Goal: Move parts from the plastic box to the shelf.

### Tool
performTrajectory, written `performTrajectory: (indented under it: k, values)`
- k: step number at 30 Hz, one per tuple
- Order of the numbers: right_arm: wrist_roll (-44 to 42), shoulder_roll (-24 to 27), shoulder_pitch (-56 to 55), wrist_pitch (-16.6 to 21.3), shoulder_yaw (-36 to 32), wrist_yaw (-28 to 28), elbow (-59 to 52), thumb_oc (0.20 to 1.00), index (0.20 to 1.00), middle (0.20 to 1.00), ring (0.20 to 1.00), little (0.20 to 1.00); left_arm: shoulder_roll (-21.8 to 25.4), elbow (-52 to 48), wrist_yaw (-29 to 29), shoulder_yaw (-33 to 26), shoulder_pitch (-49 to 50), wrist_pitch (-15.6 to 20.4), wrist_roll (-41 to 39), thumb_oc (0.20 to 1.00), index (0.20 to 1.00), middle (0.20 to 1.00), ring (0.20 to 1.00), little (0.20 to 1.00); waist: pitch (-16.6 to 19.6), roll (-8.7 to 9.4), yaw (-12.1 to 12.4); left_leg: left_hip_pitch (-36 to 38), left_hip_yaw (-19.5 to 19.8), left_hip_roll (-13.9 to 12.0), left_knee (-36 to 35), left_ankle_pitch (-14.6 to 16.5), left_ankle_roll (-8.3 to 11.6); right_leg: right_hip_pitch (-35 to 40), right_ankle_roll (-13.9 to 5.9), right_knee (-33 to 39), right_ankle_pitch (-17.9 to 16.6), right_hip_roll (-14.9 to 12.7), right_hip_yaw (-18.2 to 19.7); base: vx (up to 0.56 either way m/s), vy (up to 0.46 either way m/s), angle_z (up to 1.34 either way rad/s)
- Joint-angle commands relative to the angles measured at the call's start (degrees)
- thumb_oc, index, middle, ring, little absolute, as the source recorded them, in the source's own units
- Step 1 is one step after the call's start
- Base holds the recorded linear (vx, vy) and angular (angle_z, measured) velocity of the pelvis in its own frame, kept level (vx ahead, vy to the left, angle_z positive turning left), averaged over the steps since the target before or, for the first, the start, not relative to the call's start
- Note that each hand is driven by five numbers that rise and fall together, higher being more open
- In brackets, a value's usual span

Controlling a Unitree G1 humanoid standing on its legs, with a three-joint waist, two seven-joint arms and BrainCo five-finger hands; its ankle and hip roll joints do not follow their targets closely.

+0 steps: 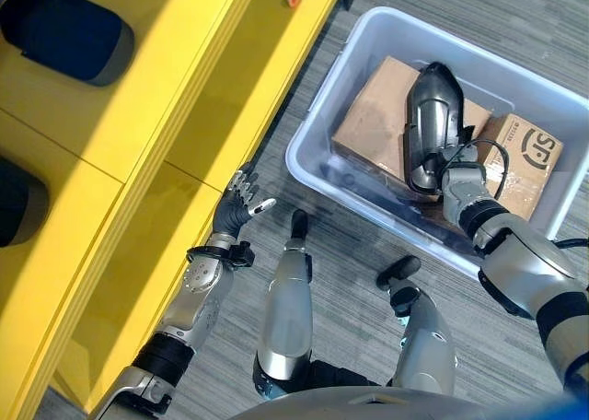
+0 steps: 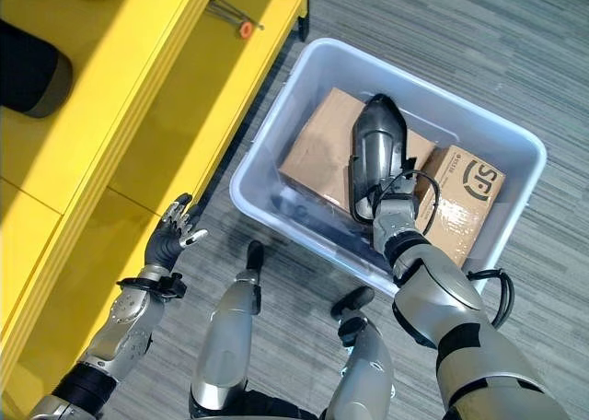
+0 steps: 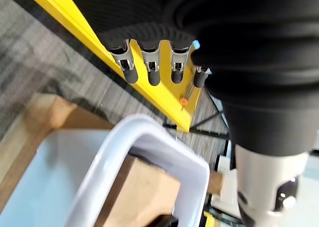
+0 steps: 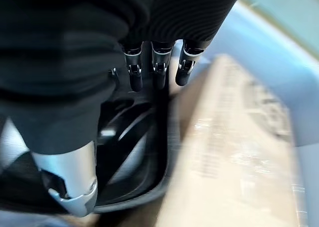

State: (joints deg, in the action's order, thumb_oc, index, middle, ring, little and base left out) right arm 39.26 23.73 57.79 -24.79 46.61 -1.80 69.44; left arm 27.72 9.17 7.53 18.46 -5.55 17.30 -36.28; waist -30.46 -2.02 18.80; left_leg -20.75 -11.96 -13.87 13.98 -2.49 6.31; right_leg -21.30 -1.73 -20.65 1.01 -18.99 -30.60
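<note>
Atop cardboard boxes [image 1: 386,116] (plastic box [image 1: 317,134]): glossy black part [image 1: 431,125], elongated.

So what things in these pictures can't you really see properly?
- The right hand: in the eye views the black part and its own wrist hide its fingers, so whether it grips is unclear.
- The plastic box floor: cardboard boxes cover it.
- One dark part on the yellow shelf: it is cut off by the edge.
</note>
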Motion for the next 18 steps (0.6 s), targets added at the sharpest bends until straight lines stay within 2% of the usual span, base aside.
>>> performTrajectory:
  k: [1, 3, 6, 8, 9, 10, 11, 14, 18]
  values:
    - [0.9, 2.8, 0.0, -1.5, -1.2, -9.7, 0.7, 1.000, 1.000, 1.000, 1.000, 1.000, 0.3, -3.5, 0.9, 2.6, 0.4, 4.8, 3.2, 1.000, 1.000, 1.000, 1.000, 1.000, 0.7, -1.35, 1.0, -1.0, -2.5, -1.6, -1.5, -0.4, 0.31, 2.6, -8.15, -4.1, 3.3, -3.1, -0.3, 0.02, -0.016, -0.06]
    - [-3.0, 3.2, 1.5, 1.7, -1.6, -14.2, 0.0, 1.000, 1.000, 1.000, 1.000, 1.000, 0.2, -2.5, 0.9, 3.2, 0.1, 6.3, 4.1, 1.000, 1.000, 1.000, 1.000, 1.000, 0.7, -1.59, 0.8, -0.4, -2.7, -1.3, -1.2, 0.0, 0.12, 2.9, -8.16, -4.1, 3.3, -3.3, 0.1, 0.00, 0.000, 0.00]
    - [-4.1, 4.2, 2.2, 13.1, -1.4, -21.9, -3.3, 1.000, 1.000, 1.000, 1.000, 1.000, 0.7, -1.5, 7.0, 3.2, -0.6, 10.5, 13.4, 1.000, 1.000, 1.000, 1.000, 1.000, 0.7, -1.64, 0.1, 0.5, -3.0, -1.1, -1.0, 0.3, 0.01, 3.0, -8.31, -4.4, 3.3, -3.3, 0.8, 0.02, 0.023, -0.04]
    - [-6.7, 5.5, 2.3, 20.0, -0.4, -27.9, -8.0, 1.000, 1.000, 1.000, 1.000, 1.000, 1.8, -3.1, 10.6, 2.8, -1.7, 14.0, 15.6, 1.000, 1.000, 1.000, 1.000, 1.000, 0.7, -1.60, -0.6, 1.1, -3.1, -0.7, -1.3, 0.2, -0.05, 3.2, -8.45, -4.4, 3.5, -3.2, 1.4, 0.04, 0.054, -0.11]
    - [-8.7, 6.8, 1.8, 21.3, -0.2, -28.6, -13.1, 1.000, 1.000, 1.000, 1.000, 1.000, 2.9, -6.0, 12.4, 1.9, -2.0, 14.0, 15.8, 1.000, 1.000, 1.000, 1.000, 1.000, 0.7, -1.53, -1.1, 1.3, -3.0, -0.7, -1.3, 0.4, 0.00, 3.4, -8.43, -4.0, 3.5, -3.0, 1.8, -0.04, 0.024, -0.18]
    - [-10.8, 8.8, 0.1, 26.0, -0.8, -30.7, -19.9, 1.000, 1.000, 1.000, 1.000, 1.000, 4.2, -9.6, 14.3, 0.3, -2.1, 15.4, 16.5, 1.000, 1.000, 1.000, 1.000, 1.000, 0.7, -1.42, -1.8, 0.6, -3.4, -0.8, -1.5, -0.7, -0.59, 2.8, -7.62, -2.9, 2.2, -2.6, 1.7, -0.05, -0.014, -0.12]
    - [-11.6, 10.2, -2.0, 28.4, -1.8, -31.5, -24.1, 1.000, 1.000, 1.000, 1.000, 1.000, 5.2, -11.8, 14.4, -1.0, -2.0, 16.2, 16.1, 1.000, 1.000, 1.000, 1.000, 1.000, 0.7, -1.17, -2.4, 0.8, -3.5, -0.8, -1.5, -0.5, -0.53, 3.0, -7.68, -2.5, 2.2, -2.4, 2.0, -0.06, -0.040, -0.06]
    - [-14.6, 12.5, -8.2, 32.1, -4.6, -32.1, -33.4, 1.000, 1.000, 1.000, 1.000, 1.000, 6.3, -15.6, 14.6, -3.3, -1.2, 17.7, 16.8, 1.000, 1.000, 1.000, 1.000, 1.000, 0.7, -0.62, -3.8, 1.5, -3.6, -0.8, -1.3, -0.1, -0.44, 3.3, -7.56, -2.1, 2.3, -1.9, 2.5, 0.01, -0.045, -0.05]
    - [-16.7, 12.5, -15.3, 32.5, -7.5, -32.3, -43.7, 1.000, 1.000, 1.000, 1.000, 1.000, 7.0, -18.2, 15.0, -4.2, -1.1, 18.9, 17.9, 1.000, 1.000, 1.000, 1.000, 1.000, 0.7, -0.21, -6.0, 2.8, -4.7, -1.0, -0.9, 0.8, -0.46, 3.8, -7.42, -1.7, 2.7, -1.3, 3.4, 0.00, -0.028, -0.13]
